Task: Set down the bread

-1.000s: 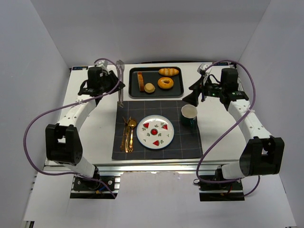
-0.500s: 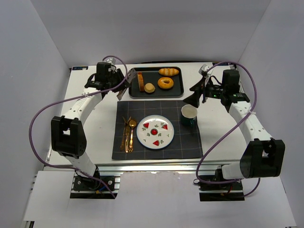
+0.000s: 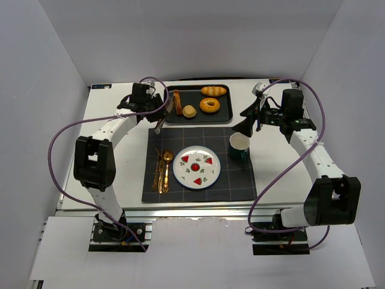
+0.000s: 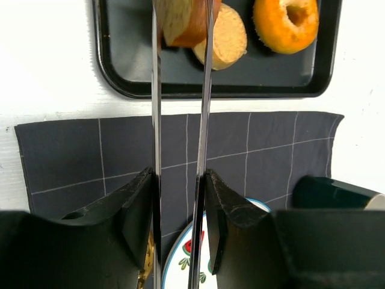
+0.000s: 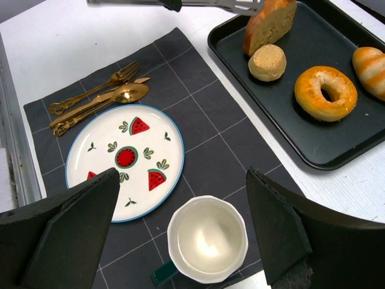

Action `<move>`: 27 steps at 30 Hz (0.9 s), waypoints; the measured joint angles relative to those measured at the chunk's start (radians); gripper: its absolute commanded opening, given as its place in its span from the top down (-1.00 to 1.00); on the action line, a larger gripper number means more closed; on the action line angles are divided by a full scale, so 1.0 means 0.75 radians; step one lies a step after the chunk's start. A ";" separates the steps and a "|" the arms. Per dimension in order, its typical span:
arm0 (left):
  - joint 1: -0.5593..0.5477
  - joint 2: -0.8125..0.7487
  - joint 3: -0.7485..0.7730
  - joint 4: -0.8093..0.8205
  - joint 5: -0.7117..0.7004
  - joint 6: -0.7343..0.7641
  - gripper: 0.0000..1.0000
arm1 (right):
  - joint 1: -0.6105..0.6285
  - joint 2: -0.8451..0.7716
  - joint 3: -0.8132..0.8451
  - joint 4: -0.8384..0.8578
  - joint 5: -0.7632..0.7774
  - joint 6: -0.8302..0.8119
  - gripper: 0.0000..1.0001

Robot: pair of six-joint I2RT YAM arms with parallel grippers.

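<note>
The bread [image 3: 177, 102] is a golden-brown slice standing on edge at the left end of the black tray [image 3: 227, 113]. It also shows in the left wrist view [image 4: 180, 21] and the right wrist view [image 5: 269, 24]. My left gripper [image 3: 157, 110] [image 4: 179, 180] is shut on metal tongs [image 4: 206, 90], whose two blades reach into the tray and straddle the slice. The white watermelon plate [image 3: 175, 168] [image 5: 102, 162] lies on the dark placemat. My right gripper [image 3: 248, 117] [image 5: 182, 174] is open and empty above the cup.
A white-lined green cup [image 3: 239, 144] [image 5: 207, 238] stands right of the plate. The tray also holds a doughnut [image 3: 209, 105], a glossy roll [image 3: 213, 91] and a small round cake [image 3: 190, 111]. Gold cutlery [image 3: 162, 168] lies left of the plate.
My left arm has shifted slightly right with the tongs from just beside the tray, bringing the tips to the bread slice. The right arm has barely moved.
</note>
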 measured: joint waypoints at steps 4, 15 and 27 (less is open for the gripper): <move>-0.001 0.020 0.023 -0.013 0.001 0.005 0.05 | -0.001 -0.003 -0.001 0.007 -0.001 0.001 -0.79; -0.003 0.021 0.056 -0.013 0.019 0.009 0.05 | -0.010 -0.011 -0.002 0.009 -0.002 0.003 -0.79; -0.003 0.029 0.056 -0.014 0.023 0.010 0.15 | -0.011 -0.011 -0.002 0.010 -0.016 0.008 -0.79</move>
